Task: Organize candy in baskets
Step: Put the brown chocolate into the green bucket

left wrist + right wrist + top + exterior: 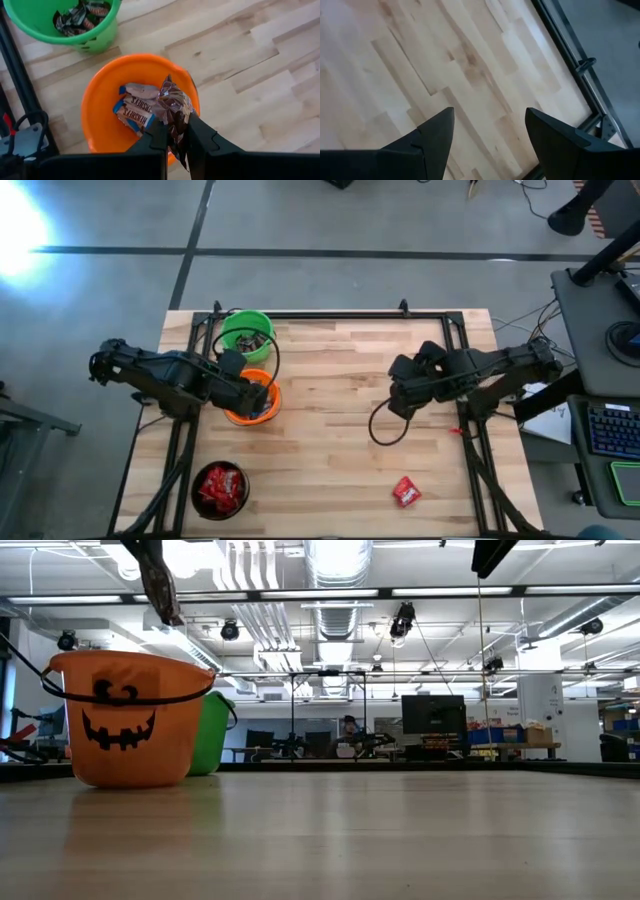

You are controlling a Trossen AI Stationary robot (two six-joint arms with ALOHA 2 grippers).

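Note:
The orange basket [238,416] stands at the table's left, with blue-and-white candy [135,112] lying inside it. Just behind it stands the green basket [247,333], which holds dark brown candy [80,17]. A black basket [220,488] full of red candy stands near the front left. One red candy [406,492] lies on the table at the front right. My left gripper [177,127] hangs over the orange basket, shut on a dark brown candy [174,107]. My right gripper [490,115] hovers open above bare table right of centre. My left gripper pinches the dark brown candy between its two fingers, on the wrapper's upper part. The fingers slant down from the table's left. The rest of the candy sticks out past the fingertips, lifted clear above the orange basket [125,720].
A black metal frame [340,314] runs along the table's far edge and down both sides. A dark cable loop [385,425] hangs under my right arm. Bare wood lies across the table's middle and front.

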